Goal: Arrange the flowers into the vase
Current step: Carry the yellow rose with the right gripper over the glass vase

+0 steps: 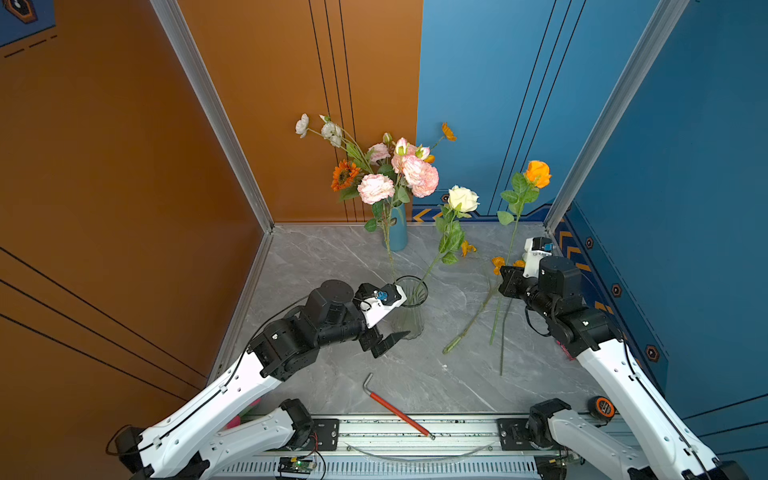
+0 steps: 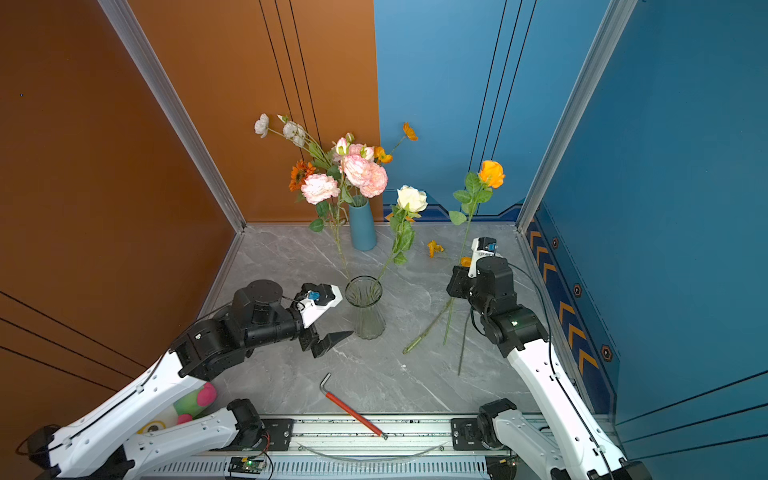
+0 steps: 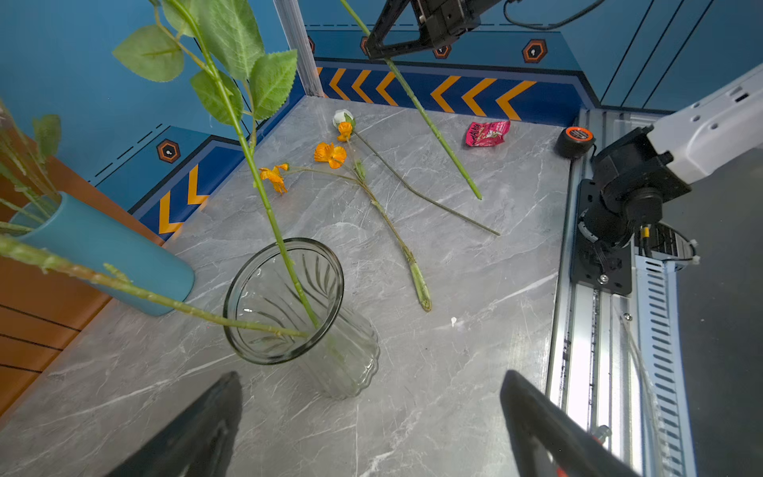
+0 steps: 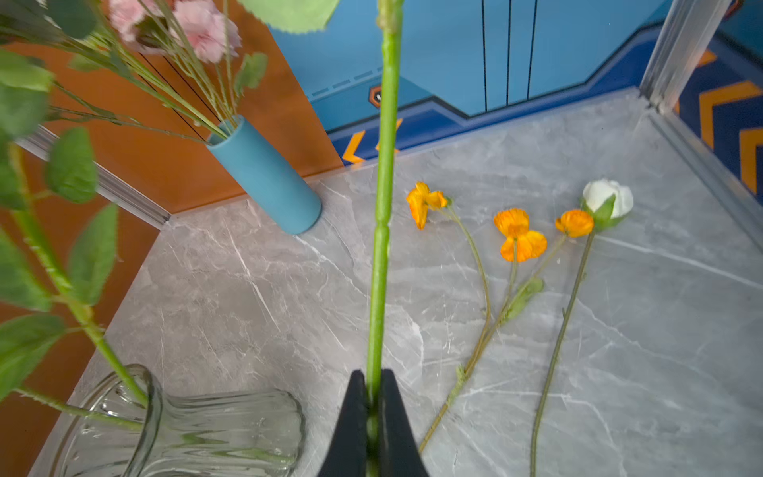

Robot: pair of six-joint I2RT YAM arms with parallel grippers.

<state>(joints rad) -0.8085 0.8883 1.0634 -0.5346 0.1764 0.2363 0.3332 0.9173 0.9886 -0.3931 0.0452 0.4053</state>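
Right wrist view: right end effector [image 4: 373, 386] pinches a flower stem [image 4: 384, 206], which should next enter the glass vase [image 4: 198, 421]; left end effector [image 3: 370, 376] is spread.

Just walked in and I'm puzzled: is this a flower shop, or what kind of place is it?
Probably a robot test booth, not a shop: two robot arms mounted on a metal rail, printed wall panels boxing in a marble-look tabletop, and a hex key lying out in front.

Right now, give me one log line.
left gripper: open, by glass vase | right gripper: shut on orange rose | vase: two stems
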